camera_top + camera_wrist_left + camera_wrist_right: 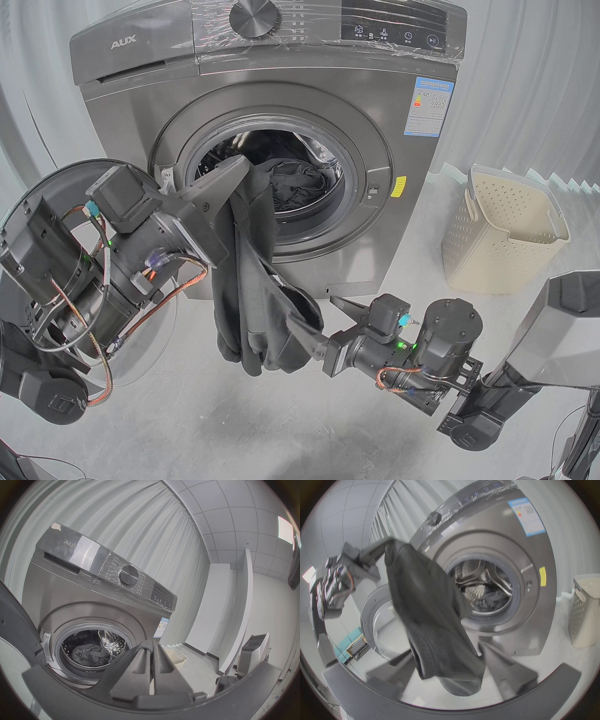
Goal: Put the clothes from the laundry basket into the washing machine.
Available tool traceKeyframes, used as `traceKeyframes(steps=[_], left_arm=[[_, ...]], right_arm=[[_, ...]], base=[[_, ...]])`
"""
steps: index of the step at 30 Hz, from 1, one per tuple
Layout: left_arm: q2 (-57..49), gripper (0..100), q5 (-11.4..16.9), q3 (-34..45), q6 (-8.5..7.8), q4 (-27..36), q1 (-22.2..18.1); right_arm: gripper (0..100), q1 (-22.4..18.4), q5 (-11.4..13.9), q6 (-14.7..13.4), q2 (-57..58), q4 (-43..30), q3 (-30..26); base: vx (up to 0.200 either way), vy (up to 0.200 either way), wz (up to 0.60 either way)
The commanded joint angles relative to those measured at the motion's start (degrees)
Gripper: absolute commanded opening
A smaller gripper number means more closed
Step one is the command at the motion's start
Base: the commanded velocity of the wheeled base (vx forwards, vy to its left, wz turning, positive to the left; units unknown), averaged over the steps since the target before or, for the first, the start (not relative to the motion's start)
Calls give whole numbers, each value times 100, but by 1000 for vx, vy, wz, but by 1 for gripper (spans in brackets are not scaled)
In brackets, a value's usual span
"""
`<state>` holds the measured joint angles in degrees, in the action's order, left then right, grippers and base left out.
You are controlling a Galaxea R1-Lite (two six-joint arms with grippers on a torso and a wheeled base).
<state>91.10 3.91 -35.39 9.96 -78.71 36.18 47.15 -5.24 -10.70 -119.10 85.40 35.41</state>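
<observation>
hold: left gripper [240, 164] fingers pinching dark garment [250, 281] top | right gripper [312, 312] fingers spread | handling: likely soft, limp, light; support lower fold

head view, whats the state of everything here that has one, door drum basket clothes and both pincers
washing machine door: open, swung to the robot's left
drum: dark clothes inside
dark garment: hanging from the left pincer before the opening
left pincer: shut on the dark garment
right pincer: open, at the garment's lower end
laundry basket: upright, no clothes visible inside
</observation>
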Motion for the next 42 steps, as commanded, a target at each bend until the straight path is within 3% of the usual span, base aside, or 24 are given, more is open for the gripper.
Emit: traceKeyframes(steps=[1,18,29,40,41,42], left_arm=[[-22,0,-5,-21,6,-4,12],[-49,0,-5,-3,6,-4,100],[-145,0,31,-3,-3,-4,144],[-233,0,48,-21,6,-4,231],[-233,0,48,-21,15,-4,231],[-224,0,48,-21,15,-4,231]], right_arm=[[100,-22,14,24,-491,-5,-52],[100,-198,252,227,-1423,-5,1257],[100,-734,322,253,-1862,-190,2339],[100,-708,392,367,-2460,-164,3340],[0,-708,392,367,-2460,-155,3358],[0,-708,384,358,-2451,-146,3402]], base=[[0,0,0],[0,0,0],[0,0,0],[0,0,0],[0,0,0],[0,0,0]])
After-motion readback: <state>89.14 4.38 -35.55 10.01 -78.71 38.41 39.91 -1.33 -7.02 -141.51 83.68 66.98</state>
